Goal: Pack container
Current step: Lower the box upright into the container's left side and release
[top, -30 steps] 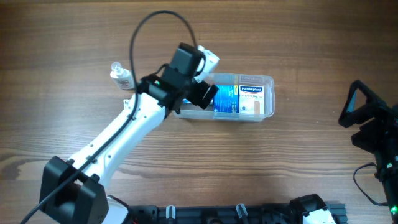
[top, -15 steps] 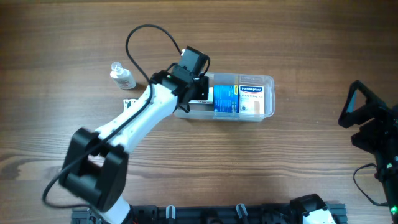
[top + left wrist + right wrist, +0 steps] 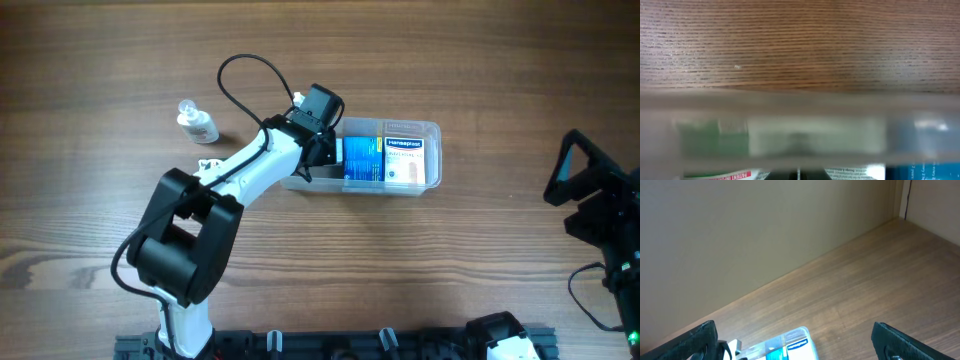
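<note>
Right now my left hand (image 3: 321, 152) is down at one end of the clear, see-through rectangular plastic tub (image 3: 431, 130), which sits on the wooden tabletop (image 3: 300, 270). The hand is clenched shut, but I cannot tell whether anything is pinched in it, because the wrist covers the fingers from above. Through the left wrist camera the tub's wall (image 3: 800, 102) runs as a blurred band right in front of the hand, with a green-and-white box (image 3: 765, 136) smeared behind it. Inside the tub, just past the hand, a blue cardboard box (image 3: 362, 160) lies beside a white plaster box with a blue band (image 3: 405, 160). A small clear bottle with a white cap (image 3: 197, 122) sits well apart from the hand, on the side away from the tub. My right hand (image 3: 570, 172) hangs far from the tub, fingers spread wide, grasping nothing.
</note>
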You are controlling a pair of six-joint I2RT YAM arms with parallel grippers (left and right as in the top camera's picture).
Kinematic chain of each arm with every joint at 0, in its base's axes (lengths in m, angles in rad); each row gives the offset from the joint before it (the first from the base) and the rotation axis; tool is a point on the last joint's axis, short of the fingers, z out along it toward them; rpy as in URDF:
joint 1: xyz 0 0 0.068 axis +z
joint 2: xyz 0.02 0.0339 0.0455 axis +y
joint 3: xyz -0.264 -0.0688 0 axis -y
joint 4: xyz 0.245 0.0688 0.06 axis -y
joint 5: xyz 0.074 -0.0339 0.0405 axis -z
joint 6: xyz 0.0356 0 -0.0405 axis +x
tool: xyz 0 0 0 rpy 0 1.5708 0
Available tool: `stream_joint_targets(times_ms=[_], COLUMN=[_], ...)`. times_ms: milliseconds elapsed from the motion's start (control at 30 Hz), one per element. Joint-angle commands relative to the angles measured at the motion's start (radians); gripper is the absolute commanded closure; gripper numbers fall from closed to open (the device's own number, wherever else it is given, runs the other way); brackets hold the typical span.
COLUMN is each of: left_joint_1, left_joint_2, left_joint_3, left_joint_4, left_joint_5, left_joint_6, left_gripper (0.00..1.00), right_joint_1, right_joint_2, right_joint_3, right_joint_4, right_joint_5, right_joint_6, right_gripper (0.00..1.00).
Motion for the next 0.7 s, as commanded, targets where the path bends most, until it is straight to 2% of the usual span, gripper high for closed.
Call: stream_joint_targets(times_ms=[0,233,300,467,500,533,567,667], left_joint_1=[-0.002,0.0,-0.001,0.0,0.0,0.0,0.0,0.002], left_joint_2=[-0.002,-0.208,-0.28,-0.498,-0.544,-0.587,-0.631,-0.755], left_joint_3=[-0.005,-0.004,-0.004,-0.004,-0.004,-0.004,-0.004,-0.004], left_joint_4=[0.004,0.004,-0.003,-0.129,-0.166,-0.204,-0.242,-0.372], left_joint_5=[-0.014,-0.015,-0.014,-0.014,-0.016,-0.023,-0.035,-0.144], left_joint_6=[-0.014,-0.014,-0.014,-0.014,-0.014,-0.014,-0.014,-0.014], left_gripper=[0.96,0.96,0.91,0.66,0.47,0.19,0.12,0.26], right_joint_1=[-0.002,-0.002,-0.002,-0.002,-0.002,-0.002,-0.002,-0.002], right_joint_2=[-0.001,0.0,0.0,0.0,0.0,0.0,0.0,0.0], right_joint_3=[-0.002,-0.002,-0.002,-0.002,-0.002,-0.002,-0.002,-0.002], right_joint_4=[-0.001,-0.006,-0.007,-0.007,-0.007,-0.007,-0.007,-0.007], right_joint_5=[0.016,0.016,0.016,0.016,0.016,0.016,0.016,0.016], right_joint_6=[0.011,0.01,0.01,0.01,0.01,0.01,0.01,0.01], right_gripper=[0.0,0.0,0.0,0.0,0.0,0.0,0.0,0.0])
